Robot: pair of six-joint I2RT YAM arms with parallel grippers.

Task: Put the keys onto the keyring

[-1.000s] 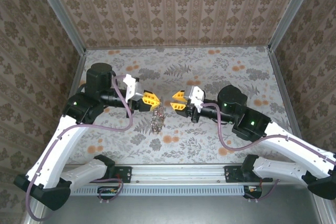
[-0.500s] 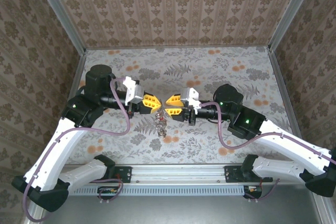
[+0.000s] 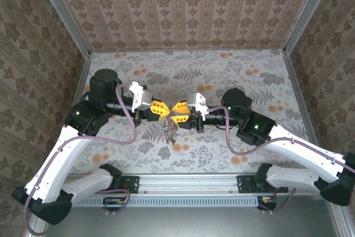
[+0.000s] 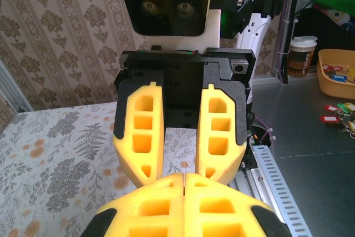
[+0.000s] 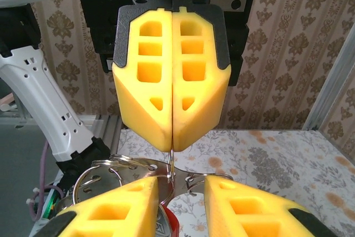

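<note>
The keyring point(image 3: 169, 130) hangs over the middle of the table point(image 3: 242, 156). Its thin wire is pinched between the fully closed fingers of the left gripper point(image 5: 173, 144). The right gripper point(image 4: 182, 174) faces it tip to tip, fingers narrowly apart.

Damask-papered walls point(image 3: 183, 9) — floral tabletop point(image 3: 238, 73)

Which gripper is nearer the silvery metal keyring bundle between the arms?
Left. The left gripper is shut, pinching the silvery metal keyring bundle at its tip; the right gripper faces it, partly open, straddling the pinched wire, contact unclear.
</note>
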